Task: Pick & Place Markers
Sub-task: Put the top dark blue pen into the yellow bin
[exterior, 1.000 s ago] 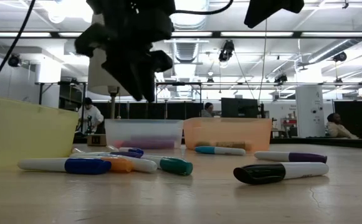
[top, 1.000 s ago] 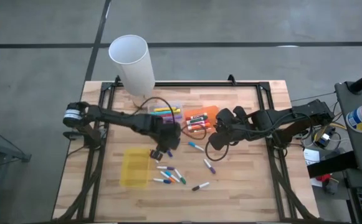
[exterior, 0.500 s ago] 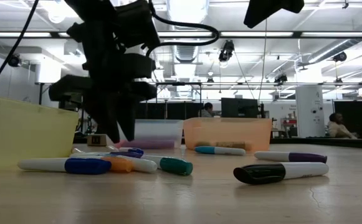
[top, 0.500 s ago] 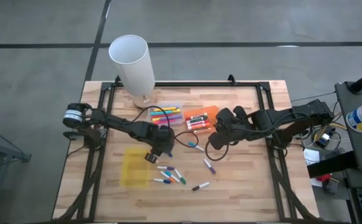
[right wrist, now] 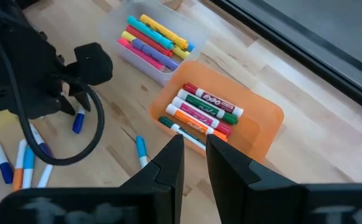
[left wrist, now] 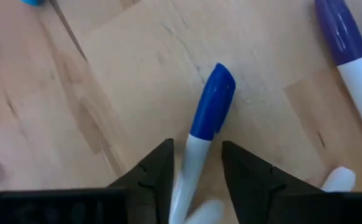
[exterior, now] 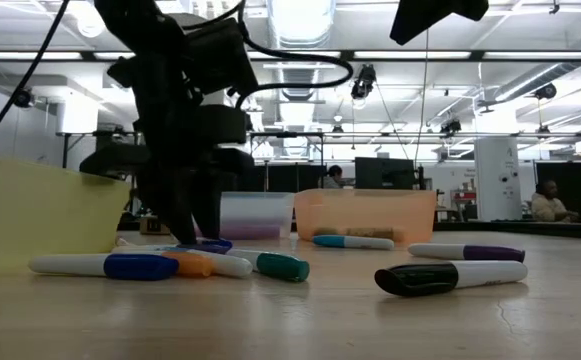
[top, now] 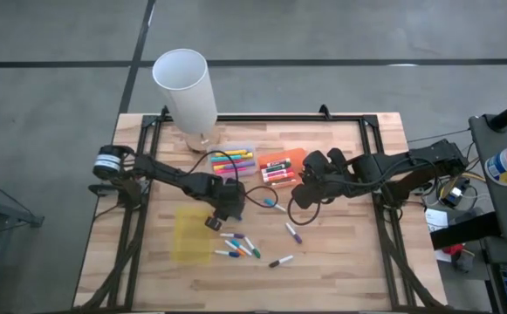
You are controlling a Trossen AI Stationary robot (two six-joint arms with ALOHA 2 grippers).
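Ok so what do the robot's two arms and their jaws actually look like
Both arms are dark, jointed and slim. The left arm has a silver-banded cylinder near its base and a black cable looping past its gripper. The right arm ends in a bulkier black wrist; its gripper has flat, angular black jaws like the left's.

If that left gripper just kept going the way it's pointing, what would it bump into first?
Probably the blue-capped marker lying on the table. The left gripper points down at it, open fingers either side of its white barrel. Straight on, it would likely reach the wood beneath; the remaining gap is hard to judge.
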